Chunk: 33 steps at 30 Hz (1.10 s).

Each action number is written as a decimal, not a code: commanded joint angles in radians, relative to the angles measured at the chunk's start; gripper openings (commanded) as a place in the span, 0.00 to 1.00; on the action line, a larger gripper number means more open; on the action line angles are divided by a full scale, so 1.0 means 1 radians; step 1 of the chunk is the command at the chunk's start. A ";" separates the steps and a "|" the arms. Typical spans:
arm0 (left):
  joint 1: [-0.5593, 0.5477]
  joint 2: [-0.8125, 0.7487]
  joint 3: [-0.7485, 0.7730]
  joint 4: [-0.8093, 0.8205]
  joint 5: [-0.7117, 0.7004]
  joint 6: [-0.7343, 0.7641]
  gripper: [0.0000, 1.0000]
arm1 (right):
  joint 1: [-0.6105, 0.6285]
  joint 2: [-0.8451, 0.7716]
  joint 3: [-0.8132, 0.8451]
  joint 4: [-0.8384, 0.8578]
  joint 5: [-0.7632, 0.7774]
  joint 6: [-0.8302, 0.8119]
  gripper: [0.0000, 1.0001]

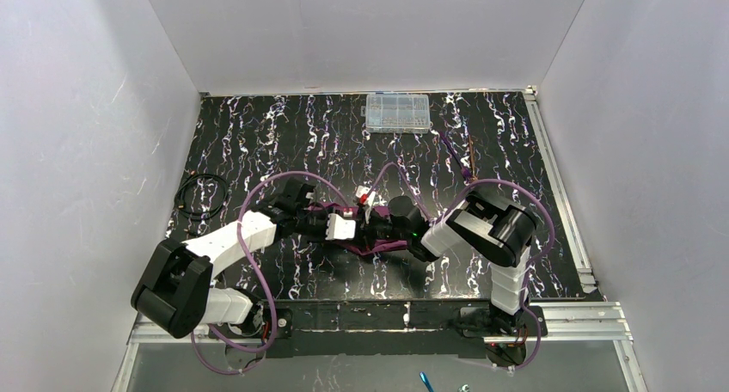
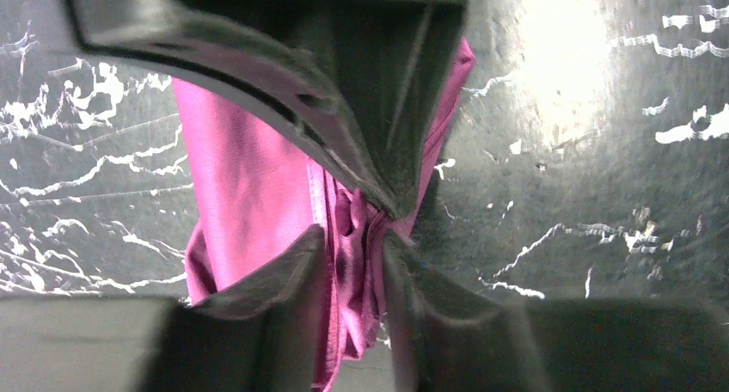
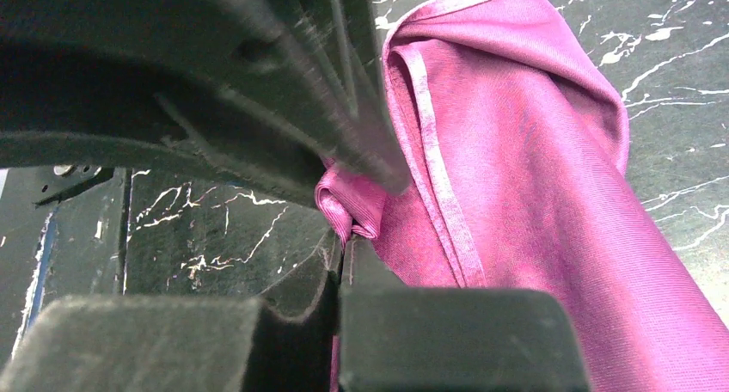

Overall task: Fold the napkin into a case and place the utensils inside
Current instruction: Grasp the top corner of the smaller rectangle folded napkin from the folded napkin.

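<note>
The plum-purple napkin (image 1: 378,246) lies bunched at the middle of the table, mostly hidden under both grippers. My left gripper (image 1: 357,226) is partly open around a gathered fold of the napkin (image 2: 249,177); the cloth runs between its fingers (image 2: 284,272). My right gripper (image 1: 382,230) is shut on a rolled edge of the napkin (image 3: 533,177), its fingers (image 3: 378,272) pressed together on the cloth. The two grippers meet tip to tip. The utensils (image 1: 460,156), thin sticks, lie on the table at the back right, apart from both grippers.
A clear plastic compartment box (image 1: 397,113) stands at the back edge. A coiled black cable (image 1: 200,194) lies at the left. White walls enclose the black marbled table (image 1: 284,134) on three sides. A metal rail (image 1: 559,194) runs along the right edge.
</note>
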 commanded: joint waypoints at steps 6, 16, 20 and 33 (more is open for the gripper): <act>0.010 -0.078 0.020 0.093 -0.204 -0.163 0.20 | -0.002 0.013 0.040 0.030 -0.022 0.031 0.01; 0.048 -0.044 0.046 0.127 -0.356 -0.320 0.32 | -0.012 0.028 0.075 -0.031 -0.058 0.043 0.01; 0.054 0.035 0.081 0.100 -0.356 -0.339 0.28 | -0.019 0.022 0.082 -0.049 -0.064 0.051 0.01; 0.054 0.087 0.056 0.159 -0.344 -0.273 0.26 | -0.022 0.001 0.107 -0.102 -0.077 0.057 0.01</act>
